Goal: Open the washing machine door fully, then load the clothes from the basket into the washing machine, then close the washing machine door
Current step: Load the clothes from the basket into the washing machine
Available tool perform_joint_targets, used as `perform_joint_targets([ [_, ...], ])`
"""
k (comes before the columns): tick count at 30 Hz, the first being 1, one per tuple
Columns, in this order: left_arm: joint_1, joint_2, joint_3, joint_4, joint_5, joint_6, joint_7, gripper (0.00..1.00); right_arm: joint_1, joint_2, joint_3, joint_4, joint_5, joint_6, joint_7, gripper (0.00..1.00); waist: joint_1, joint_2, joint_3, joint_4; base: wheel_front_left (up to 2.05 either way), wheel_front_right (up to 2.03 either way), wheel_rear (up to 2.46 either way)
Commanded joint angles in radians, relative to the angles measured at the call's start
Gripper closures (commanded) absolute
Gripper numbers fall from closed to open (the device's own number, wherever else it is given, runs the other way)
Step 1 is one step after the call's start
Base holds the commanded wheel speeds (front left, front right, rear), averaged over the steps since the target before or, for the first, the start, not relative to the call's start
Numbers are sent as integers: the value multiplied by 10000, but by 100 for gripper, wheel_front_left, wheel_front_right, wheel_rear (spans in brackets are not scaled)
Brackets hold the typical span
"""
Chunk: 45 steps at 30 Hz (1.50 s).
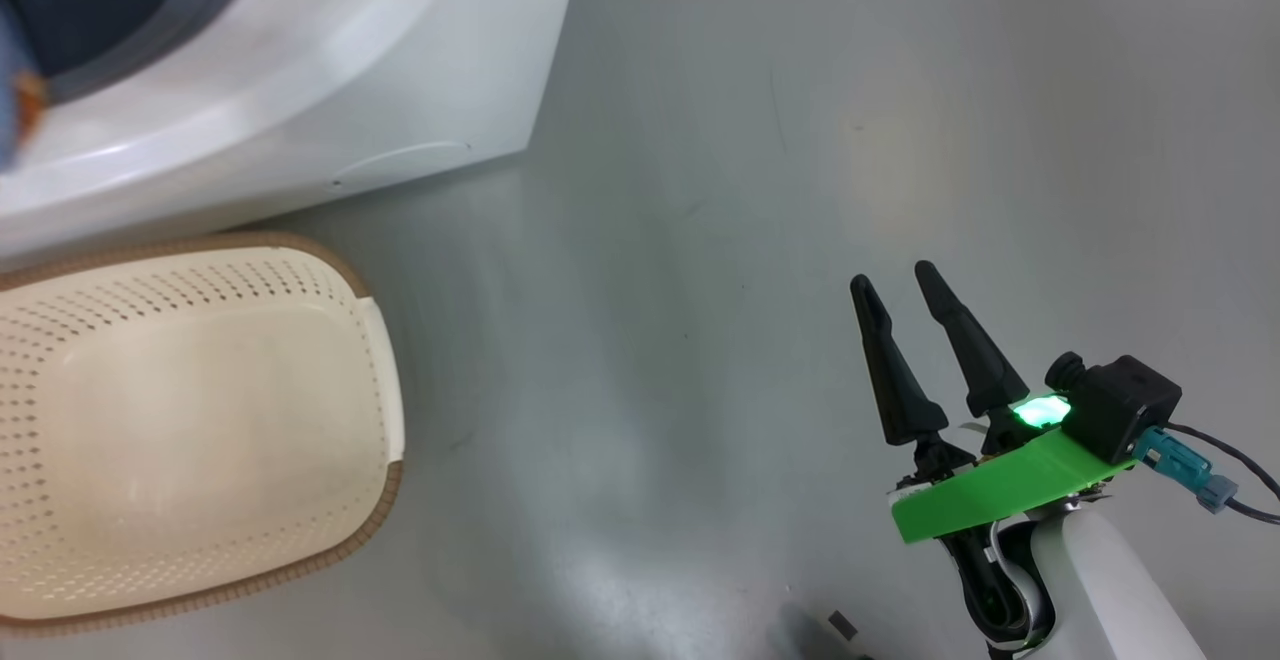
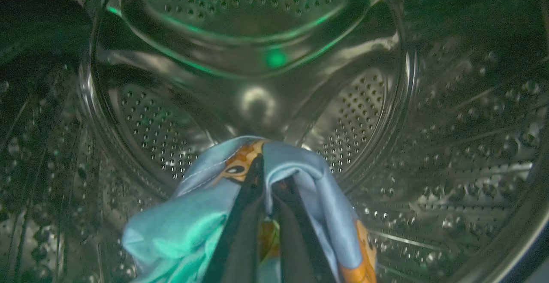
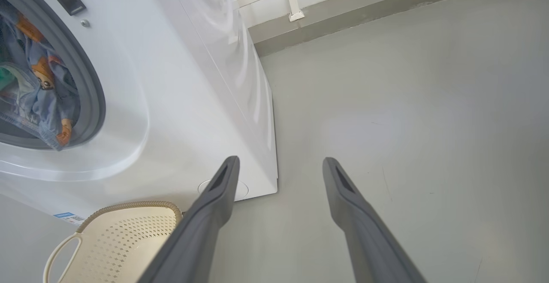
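While inside the washing machine, left tool pinches clothes.

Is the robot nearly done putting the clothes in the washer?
Nearly. Done: the cream perforated plastic basket looks empty. In hand: the left gripper is shut on a light blue printed garment inside the steel perforated drum. Left: let go and close the door.
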Motion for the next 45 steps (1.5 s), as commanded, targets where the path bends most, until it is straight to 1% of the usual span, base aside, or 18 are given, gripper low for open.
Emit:
perform_joint_targets([
  [1,-131,503,324,-795,173,-25,-61,100,-15,-2,204,-246,123,27,-49,0,0,0,228,-105,0,0,0],
  [3,42,438,370,-1088,342,-25,-61,100,-54,22,204,-247,119,27,-49,0,0,0,281,-112,0,0,0],
  [6,317,394,337,-998,477,-25,-61,100,-77,57,225,-228,116,27,-49,0,0,0,314,-107,0,0,0],
  [8,476,335,361,-668,434,-25,-61,100,-83,76,243,-219,108,27,-49,0,0,0,316,-93,0,0,0],
  [9,516,349,264,-512,472,-25,-61,94,-85,83,243,-218,106,27,-49,0,0,0,318,-84,0,0,0],
  [10,530,362,216,-367,474,-25,-61,81,-90,87,243,-218,107,27,-49,0,0,0,322,-75,0,0,0],
  [11,529,354,200,-197,427,-25,-61,62,-94,90,240,-217,107,27,-49,0,0,0,320,-63,0,0,0],
  [12,529,354,200,-197,427,-25,-61,62,-94,90,240,-217,107,27,-49,0,0,0,320,-63,0,0,0],
  [13,511,359,155,-61,405,-25,-61,12,-99,91,234,-216,108,27,-49,0,0,0,324,-48,0,0,0],
  [14,491,378,127,52,400,-25,-61,0,-105,92,229,-216,108,27,-49,0,0,0,326,-33,0,0,0],
  [20,512,366,63,396,258,-25,-61,0,-133,77,206,-201,108,27,-49,0,0,0,279,68,0,0,0],
  [28,988,209,-19,165,15,-25,-61,0,-153,21,191,-212,96,27,-49,0,0,0,197,214,0,0,0],
  [36,1845,-3,-103,-557,-118,-25,-61,0,-123,-83,89,-241,63,27,-49,0,0,0,130,437,0,0,0],
  [45,3369,-343,-304,-1605,-114,-25,-61,0,-36,-268,-97,-254,11,27,-49,0,0,0,-93,876,0,0,0],
])
